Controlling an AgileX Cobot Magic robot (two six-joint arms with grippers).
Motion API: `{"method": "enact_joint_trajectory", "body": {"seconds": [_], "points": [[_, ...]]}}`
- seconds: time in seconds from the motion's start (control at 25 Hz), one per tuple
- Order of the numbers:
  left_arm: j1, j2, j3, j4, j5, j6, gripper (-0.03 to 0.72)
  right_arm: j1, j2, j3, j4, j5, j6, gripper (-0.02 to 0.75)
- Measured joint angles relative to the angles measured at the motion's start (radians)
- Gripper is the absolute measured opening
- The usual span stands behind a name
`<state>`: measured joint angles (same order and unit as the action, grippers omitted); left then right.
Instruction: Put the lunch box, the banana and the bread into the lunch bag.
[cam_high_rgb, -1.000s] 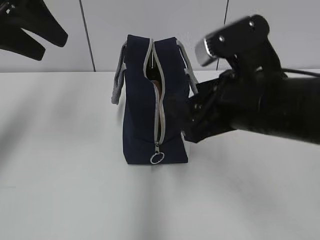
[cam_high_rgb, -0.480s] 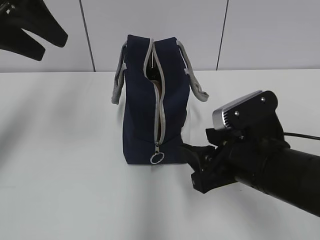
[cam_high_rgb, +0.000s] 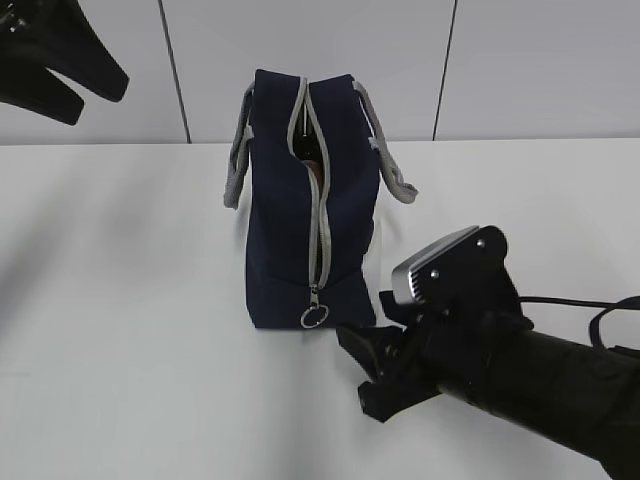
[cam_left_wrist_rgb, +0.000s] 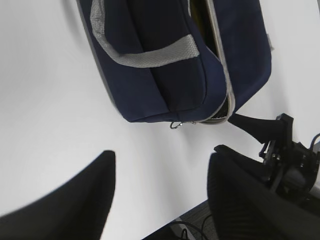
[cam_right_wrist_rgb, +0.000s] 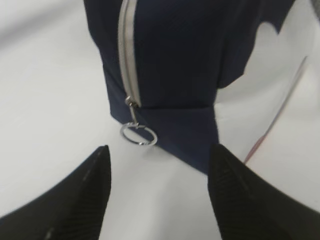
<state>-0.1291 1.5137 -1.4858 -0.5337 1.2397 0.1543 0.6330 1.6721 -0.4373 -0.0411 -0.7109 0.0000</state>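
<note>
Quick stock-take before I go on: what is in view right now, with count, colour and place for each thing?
lunch bag: one, navy blue with grey zipper and grey strap handles, upright at mid-table, zipper partly open.
ring pull: one, silver, hanging at the bag's lower front end.
brown item: one, only a sliver seen through the zipper gap; cannot tell what.
table: one, white.
left claw: black, open, raised at upper left, apart from the bag.
right claw: black, open, low near the bag's front right corner, holding nothing.

White table (cam_high_rgb: 130, 380) seen under soft shadows, pale panelled wall (cam_high_rgb: 540, 70) set behind it, dark vertical seams (cam_high_rgb: 176, 70) marked between the panels
</note>
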Motion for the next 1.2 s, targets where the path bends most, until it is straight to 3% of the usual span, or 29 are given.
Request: {"method": "enact_joint_trajectory", "body": {"seconds": [0.16,0.28,1.2], "points": [[0.000,0.000,0.000,0.009,0.000,0.000,0.405,0.000,0.067,0.000,-0.138,-0.062,0.021,0.419],[0.000,0.000,0.000,0.009,0.000,0.000,0.403,0.000,0.100,-0.004,-0.171,-0.094,0.033,0.410],[0.000,0.000,0.000,0.012,0.000,0.000,0.398,0.000,0.288,-0.178,-0.171,-0.104,0.041,0.405]]}}
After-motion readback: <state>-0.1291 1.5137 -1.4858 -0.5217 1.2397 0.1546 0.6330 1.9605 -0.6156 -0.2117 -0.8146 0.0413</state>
